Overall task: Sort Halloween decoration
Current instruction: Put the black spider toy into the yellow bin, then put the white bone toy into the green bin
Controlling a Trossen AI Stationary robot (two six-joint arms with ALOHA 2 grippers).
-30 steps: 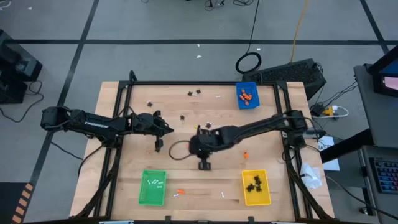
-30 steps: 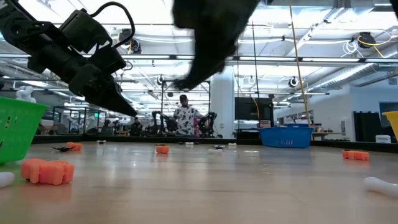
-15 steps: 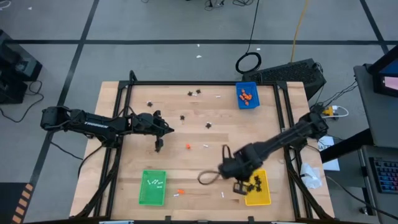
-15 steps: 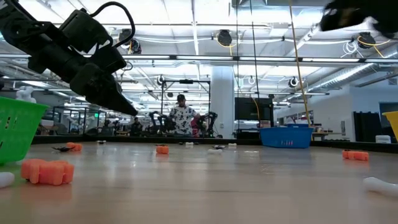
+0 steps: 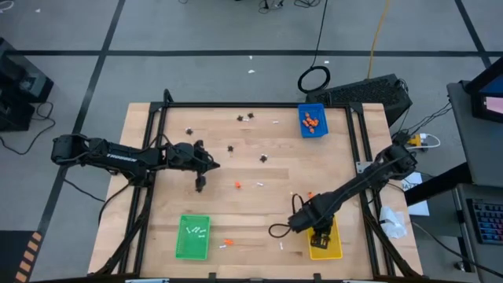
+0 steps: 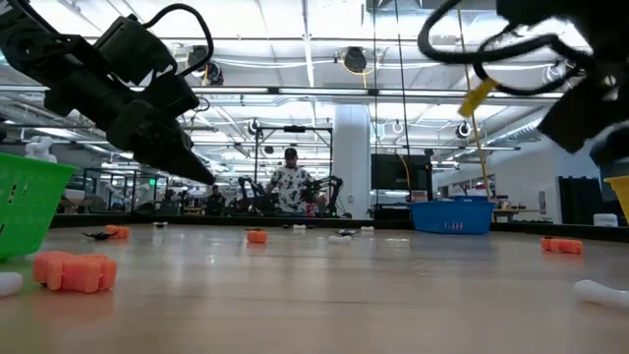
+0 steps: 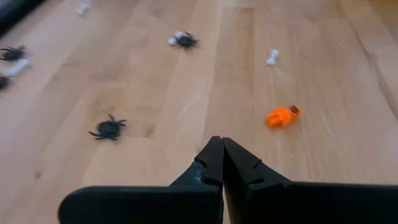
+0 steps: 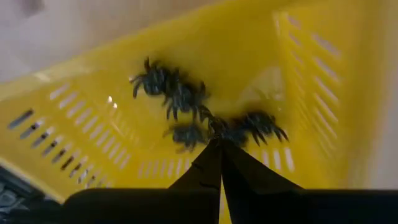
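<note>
Tiny Halloween decoration pieces lie scattered on the wooden table: black spiders (image 5: 263, 158), an orange lump (image 5: 237, 185) and a white bone (image 5: 259, 185). My right gripper (image 5: 318, 237) hangs over the yellow tray (image 5: 328, 251) at the near right, pointing steeply down and shut on a black spider (image 8: 215, 128). Other spiders (image 8: 168, 87) lie on the tray's floor. My left gripper (image 5: 200, 186) waits shut above the table's left middle, with a spider (image 7: 109, 127) and the orange lump (image 7: 281, 116) on the wood ahead of it. My right gripper pinches a small black spider (image 8: 215, 128) between its two fingertips (image 8: 208, 155), coming from above and pointing steeply down. The spider sticks out just past the tips, lifted clear above the yellow tray's floor; which part of it is pinched is too small to tell.
A green tray (image 5: 192, 236) with white bones stands at the near left, and a blue tray (image 5: 312, 122) with orange lumps at the far right. More orange and white pieces (image 5: 228, 242) lie near the front edge. A black frame (image 5: 149, 157) borders the table.
My right gripper has swung from the table's middle toward the near right corner and down, ending over the yellow tray. It has tipped steeply downward and rolled on the way. The orange lump and white bone in the middle, hidden by the arm before, now show.
</note>
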